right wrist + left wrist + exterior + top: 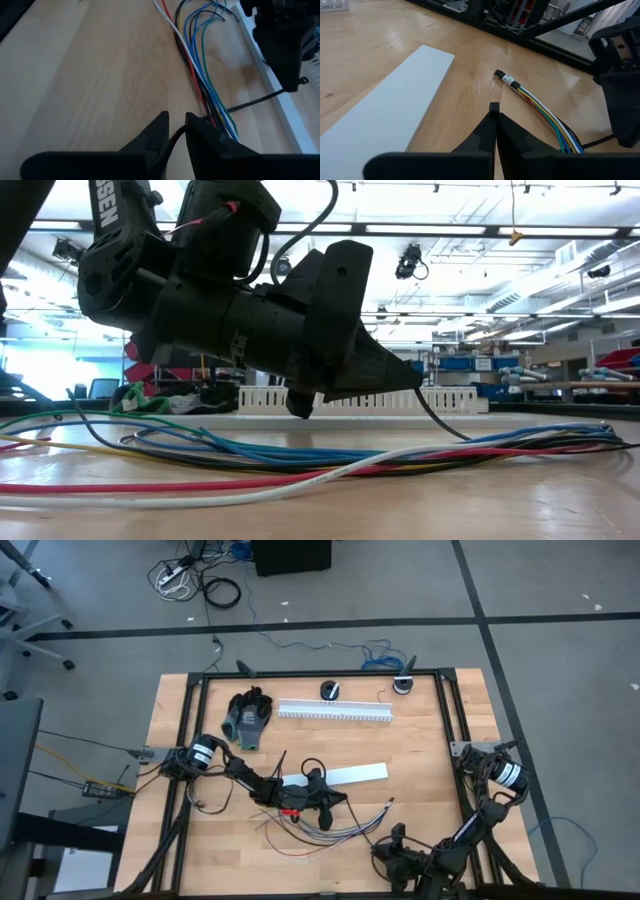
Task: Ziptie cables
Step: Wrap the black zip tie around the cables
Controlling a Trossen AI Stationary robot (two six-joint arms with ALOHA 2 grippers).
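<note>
Your cables [335, 827] lie loose on the wood at six o'clock: thin red, white, blue, green and dark wires fanned leftward, gathered toward a dark tip.

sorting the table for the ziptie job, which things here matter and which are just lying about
Job:
- cables, coloured loose bundle on the table
- black zip tie, held by the left pincer, shut
- right pincer, by the bundle, fingers slightly apart

Lying about:
- gloves
- white slotted duct
- flat white strip
</note>
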